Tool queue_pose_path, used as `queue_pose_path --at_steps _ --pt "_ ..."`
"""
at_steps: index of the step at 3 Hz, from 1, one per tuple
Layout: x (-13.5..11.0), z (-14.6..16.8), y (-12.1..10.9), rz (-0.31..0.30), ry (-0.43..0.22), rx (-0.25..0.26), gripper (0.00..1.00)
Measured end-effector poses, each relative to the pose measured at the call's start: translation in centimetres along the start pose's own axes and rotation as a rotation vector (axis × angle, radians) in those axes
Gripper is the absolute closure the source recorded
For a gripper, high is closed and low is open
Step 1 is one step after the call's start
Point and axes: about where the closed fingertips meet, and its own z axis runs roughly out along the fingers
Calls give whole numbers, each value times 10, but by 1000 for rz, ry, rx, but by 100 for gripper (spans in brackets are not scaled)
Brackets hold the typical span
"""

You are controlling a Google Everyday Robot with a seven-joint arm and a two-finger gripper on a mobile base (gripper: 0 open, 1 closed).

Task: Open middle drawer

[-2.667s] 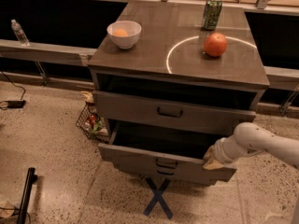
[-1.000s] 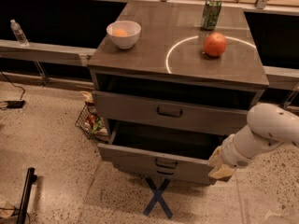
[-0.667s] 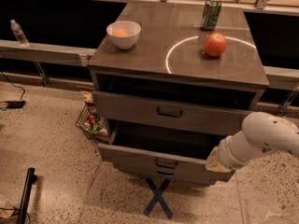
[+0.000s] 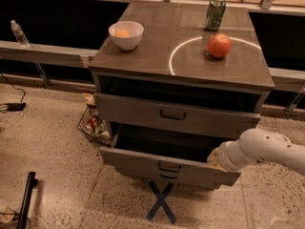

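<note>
We found the middle drawer [image 4: 138,160] standing well out from the cabinet [image 4: 157,30], dark inside showing, w/ its small black bar handle [image 4: 169,166] at the centre of the grey-brown front. The top drawer [image 4: 133,109] above it also stood out a bit, but less far.

The gripper [image 4: 214,158] sat at the right end of the middle drawer, at the top edge of the front panel. It was on the end of the white arm [image 4: 262,149] that came in from the right of view. Whether it was open or closed we couldn't tell, nor whether it actually touched the panel.

On the cabinet top there was a white bowl [image 4: 126,35] w/ sth orange in it near the left edge. A green can [image 4: 215,13] stood at the back right, w/ a red-orange fruit [image 4: 219,45] just in front of it, inside a white ring [image 4: 170,62] marked on the surface. On the floor, a wire basket [image 4: 90,125] sat left of the cabinet and a blue tape X [image 4: 161,202] lay in front. A water bottle [image 4: 18,32] stood on the ledge at far left.
</note>
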Motion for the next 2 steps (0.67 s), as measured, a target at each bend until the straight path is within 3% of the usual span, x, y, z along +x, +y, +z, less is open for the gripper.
queue_pose_path --at_steps 2 --pt "28 49 -27 -40 -22 80 100"
